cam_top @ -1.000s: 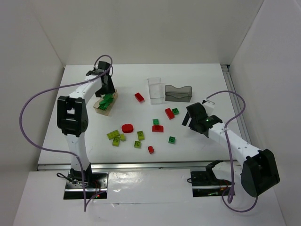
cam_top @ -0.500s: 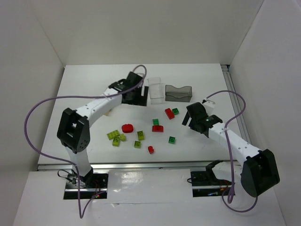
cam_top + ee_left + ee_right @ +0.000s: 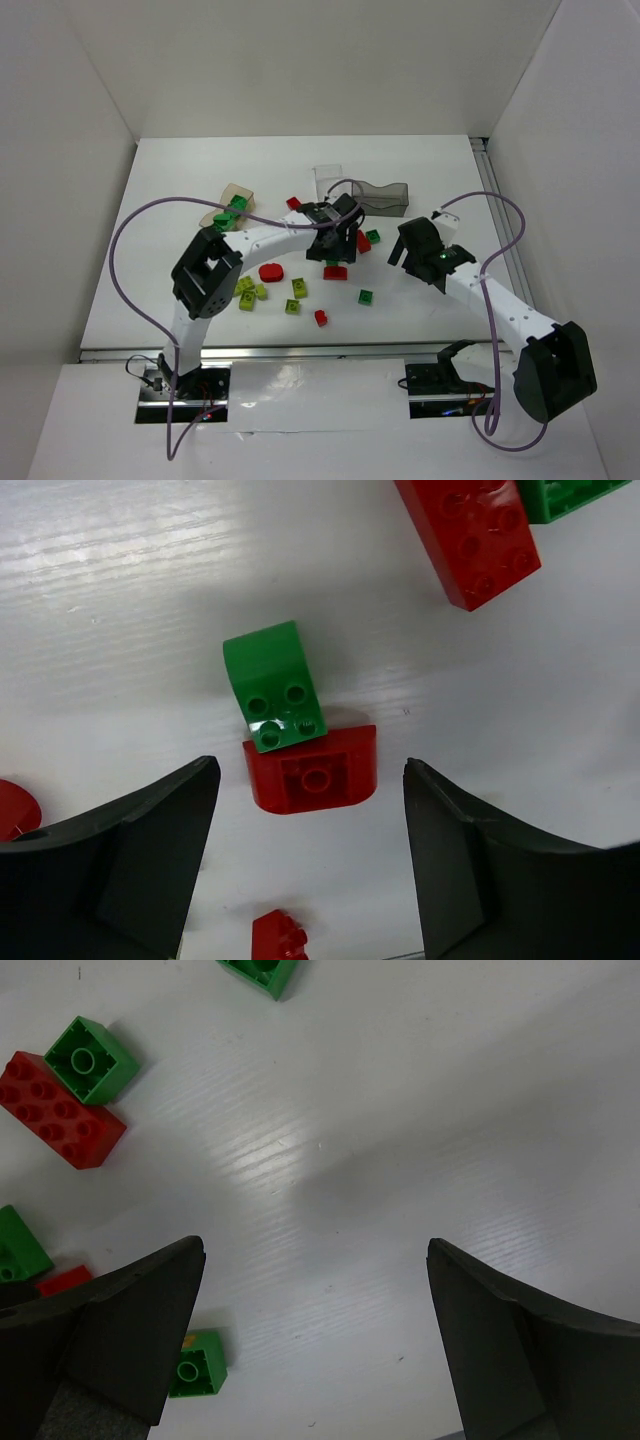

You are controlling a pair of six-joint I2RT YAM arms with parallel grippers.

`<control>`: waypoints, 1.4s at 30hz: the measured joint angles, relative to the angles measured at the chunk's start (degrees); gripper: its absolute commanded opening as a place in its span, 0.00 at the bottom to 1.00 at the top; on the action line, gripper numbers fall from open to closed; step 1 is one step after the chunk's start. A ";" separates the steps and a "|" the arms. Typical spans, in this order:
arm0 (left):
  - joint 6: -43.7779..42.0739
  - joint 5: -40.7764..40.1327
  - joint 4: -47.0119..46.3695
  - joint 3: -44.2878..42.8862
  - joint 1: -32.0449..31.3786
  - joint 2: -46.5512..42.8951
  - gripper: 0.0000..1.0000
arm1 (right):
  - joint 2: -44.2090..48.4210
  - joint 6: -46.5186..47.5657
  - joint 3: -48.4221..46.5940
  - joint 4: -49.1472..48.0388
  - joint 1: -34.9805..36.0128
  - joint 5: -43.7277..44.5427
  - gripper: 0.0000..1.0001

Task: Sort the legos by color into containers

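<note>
My left gripper (image 3: 333, 252) is open and empty, low over the middle of the table. In the left wrist view the gripper (image 3: 310, 780) hovers over a red arched lego (image 3: 313, 770) that touches a dark green lego (image 3: 275, 685). A long red lego (image 3: 468, 535) lies beyond them. The tan container (image 3: 228, 210) at the left holds dark green legos. The clear container (image 3: 328, 176) and the dark grey container (image 3: 385, 196) stand at the back. My right gripper (image 3: 403, 258) is open and empty over bare table (image 3: 315, 1250), right of a green lego (image 3: 92, 1058) and a red lego (image 3: 60, 1110).
Lime legos (image 3: 245, 292) lie in a cluster at the front left, beside a red round piece (image 3: 271, 271). A small red lego (image 3: 320, 317) and a green lego (image 3: 366, 296) lie nearer the front edge. Another red lego (image 3: 293, 203) sits near the tan container.
My left arm has swung from over the tan container rightward across the table to the middle cluster. The right arm has not moved.
</note>
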State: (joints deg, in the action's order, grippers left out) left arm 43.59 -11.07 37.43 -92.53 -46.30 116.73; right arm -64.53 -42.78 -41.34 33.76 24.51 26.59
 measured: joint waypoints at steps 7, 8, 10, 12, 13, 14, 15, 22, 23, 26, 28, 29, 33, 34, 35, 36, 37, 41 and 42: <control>7.82 -6.34 1.64 -2.01 -0.87 2.32 0.71 | 0.33 0.00 0.00 0.11 0.00 0.15 1.00; 8.41 -7.08 1.90 -2.03 -0.76 2.82 0.71 | 0.33 0.00 0.00 0.11 0.00 0.17 1.00; 9.53 -8.22 2.43 -2.12 -0.52 3.78 0.69 | 0.33 0.00 0.02 0.11 0.00 0.17 1.00; 10.38 -8.85 3.17 -3.08 -0.26 5.07 0.62 | 0.33 0.00 0.04 0.11 0.00 0.15 1.00; 10.67 -9.16 3.32 -3.87 -0.15 5.90 0.57 | 0.33 0.00 0.04 0.11 0.00 0.15 1.00; 10.73 -9.38 3.39 -4.68 -0.09 6.69 0.54 | 0.33 0.00 0.07 0.11 0.00 0.15 1.00; 10.71 -9.62 3.41 -5.27 -0.04 7.23 0.46 | 0.33 0.00 0.09 0.11 0.00 0.15 1.00; 10.40 -10.58 4.50 -5.75 1.18 7.02 0.30 | 0.33 0.00 0.11 0.11 0.00 0.15 1.00; 10.27 -10.88 4.83 -5.75 1.70 6.51 0.30 | 0.33 0.00 0.11 0.09 0.00 0.15 1.00; 9.03 -12.09 5.66 -5.75 4.33 3.80 0.30 | 0.33 0.02 0.11 0.11 0.00 0.15 1.00; 7.93 -13.07 6.29 -5.75 7.19 0.94 0.30 | 0.33 0.07 0.11 0.11 0.00 0.17 1.00; 7.41 -13.53 6.60 -5.90 8.96 -0.46 0.30 | 0.33 0.07 0.11 0.09 0.00 0.17 1.00; 5.70 -15.72 6.88 -6.60 17.22 -4.92 0.30 | 0.33 0.09 0.11 0.11 0.00 0.20 1.00; 5.49 -16.17 6.91 -6.60 19.39 -5.57 0.30 | 0.33 0.13 0.11 0.11 0.00 0.20 1.00; 5.03 -16.76 6.93 -6.60 21.31 -5.88 0.30 | 0.33 0.22 0.11 0.11 0.00 0.20 1.00; 4.66 -17.22 6.97 -6.60 23.04 -5.90 0.30 | 0.33 0.22 0.11 0.11 0.00 0.20 1.00; 4.33 -17.57 7.06 -6.60 24.81 -5.90 0.30 | 0.33 0.24 0.11 0.11 0.00 0.20 1.00; 3.54 -18.49 7.65 -6.93 29.70 -5.49 0.39 | 0.33 0.24 0.11 0.11 0.00 0.20 1.00; 3.30 -18.47 7.58 -7.17 30.58 -5.31 0.50 | 0.33 0.24 0.11 0.11 0.00 0.20 1.00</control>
State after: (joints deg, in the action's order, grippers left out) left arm 46.89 -29.54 45.01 -99.70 -15.73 111.42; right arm -64.20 -42.54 -41.23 33.87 24.51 26.79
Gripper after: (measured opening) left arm 0.430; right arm 0.994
